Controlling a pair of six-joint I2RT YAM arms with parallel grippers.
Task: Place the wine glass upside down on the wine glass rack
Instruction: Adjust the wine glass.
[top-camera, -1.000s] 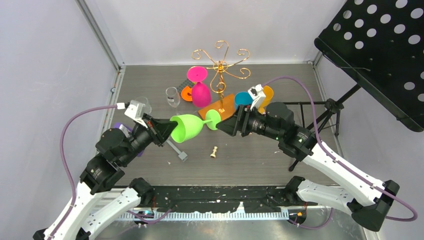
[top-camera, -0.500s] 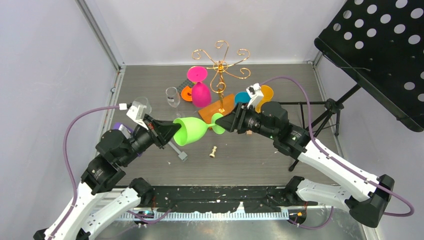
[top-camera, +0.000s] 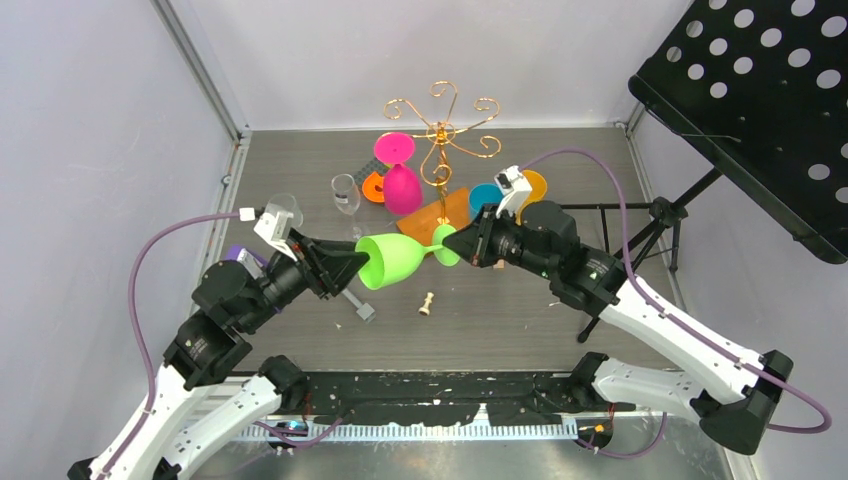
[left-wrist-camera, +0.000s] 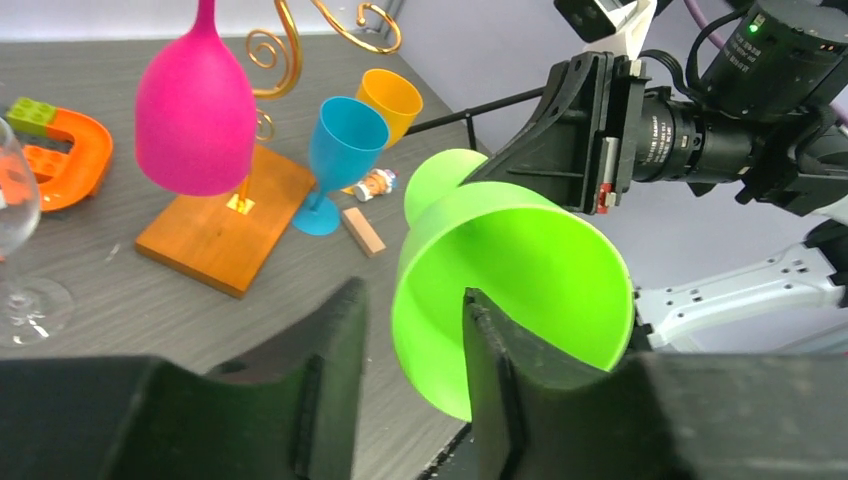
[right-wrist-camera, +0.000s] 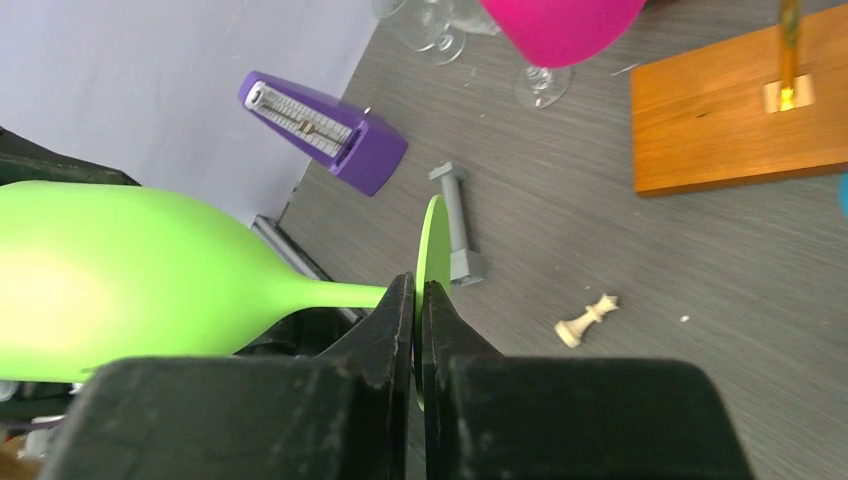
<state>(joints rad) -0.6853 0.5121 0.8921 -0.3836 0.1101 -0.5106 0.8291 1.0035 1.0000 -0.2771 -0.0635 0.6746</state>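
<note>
Green wine glass (top-camera: 390, 260) lies on its side in the air over the table (top-camera: 520, 320), nearer the arms than the wine glass rack (top-camera: 440, 130). At its left end the left gripper (top-camera: 348, 266) has its fingers (left-wrist-camera: 335, 340) parted astride the bowl's wall. One finger is outside with a gap showing, the other sits at the mouth. To the right, the stem runs to the foot, which the right gripper (top-camera: 452, 245) pinches tight. Behind, a pink glass (top-camera: 403, 190) hangs upside down on the rack.
</note>
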